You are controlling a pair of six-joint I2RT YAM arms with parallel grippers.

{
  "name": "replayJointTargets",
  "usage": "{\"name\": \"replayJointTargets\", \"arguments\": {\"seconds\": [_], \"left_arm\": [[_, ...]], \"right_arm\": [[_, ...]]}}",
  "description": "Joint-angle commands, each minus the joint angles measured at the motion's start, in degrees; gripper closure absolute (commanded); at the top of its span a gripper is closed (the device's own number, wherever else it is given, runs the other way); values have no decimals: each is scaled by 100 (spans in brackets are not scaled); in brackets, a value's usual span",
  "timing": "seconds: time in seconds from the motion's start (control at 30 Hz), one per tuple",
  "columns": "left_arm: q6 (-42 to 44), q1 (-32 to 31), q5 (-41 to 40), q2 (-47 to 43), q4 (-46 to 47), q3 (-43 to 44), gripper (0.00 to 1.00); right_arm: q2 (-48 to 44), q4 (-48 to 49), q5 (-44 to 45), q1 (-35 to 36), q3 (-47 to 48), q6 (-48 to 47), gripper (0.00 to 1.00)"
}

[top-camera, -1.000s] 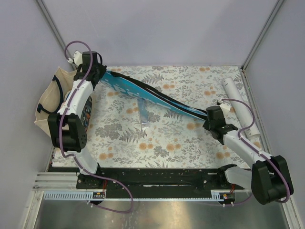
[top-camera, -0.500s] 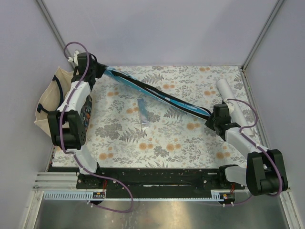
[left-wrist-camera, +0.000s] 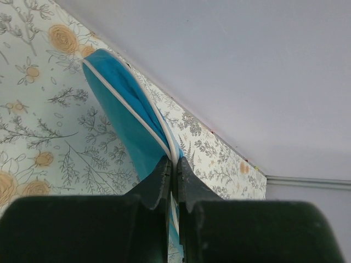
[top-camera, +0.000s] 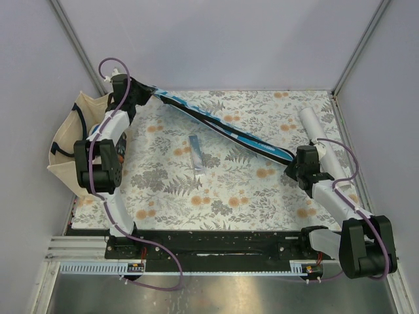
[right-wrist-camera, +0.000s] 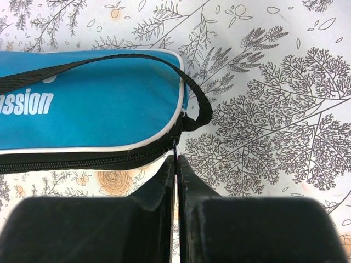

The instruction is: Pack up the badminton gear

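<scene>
Blue cover (top-camera: pixel 216 125) held taut, probably for zipping
The left gripper (top-camera: pixel 141 91), ten o'clock, pinches its wide end; the right gripper (top-camera: pixel 292 162), four o'clock, its zipper end.

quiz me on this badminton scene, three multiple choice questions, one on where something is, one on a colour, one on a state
1. Where does the white tube lie on the table?
A. at the left edge
B. in the middle
C. along the right side, by the right arm

2. What is the main colour of the cover?
A. red
B. blue
C. green

3. How is the cover held?
A. lying free, untouched
B. draped over the tube
C. pinched at both ends, one by the left gripper, the other by the right gripper

Answers:
1 C, the top view shows it beside the right arm.
2 B, both wrist views show blue fabric.
3 C, each wrist view shows that gripper closed on an end of the cover.
</scene>
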Motion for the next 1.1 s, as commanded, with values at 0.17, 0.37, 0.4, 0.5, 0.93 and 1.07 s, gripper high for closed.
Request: {"name": "replayJointTargets", "arguments": {"seconds": [0.17,0.37,0.4,0.5,0.93,1.07], "left_arm": [[191,-85,528,643,1387,845,90],[349,-165,652,1021,1336,1205,69],[401,-156,643,1021,1283,1197,62],[752,-156,468,908,863,1179,40],[2431,-498,-569,-427,-905,960,1],[2897,-814,-588,-1191,-1204,443,1]], "right_arm": [[-131,221,384,-74,-14,-97,91],[18,318,393,-74,153,-97,84],[53,301,385,-74,197,-141,79],[27,55,358,-74,328,-264,64],[-1063,-1149,-642,-74,794,-352,15],[-826,-1728,-1441,-65,1452,-650,1]]}}
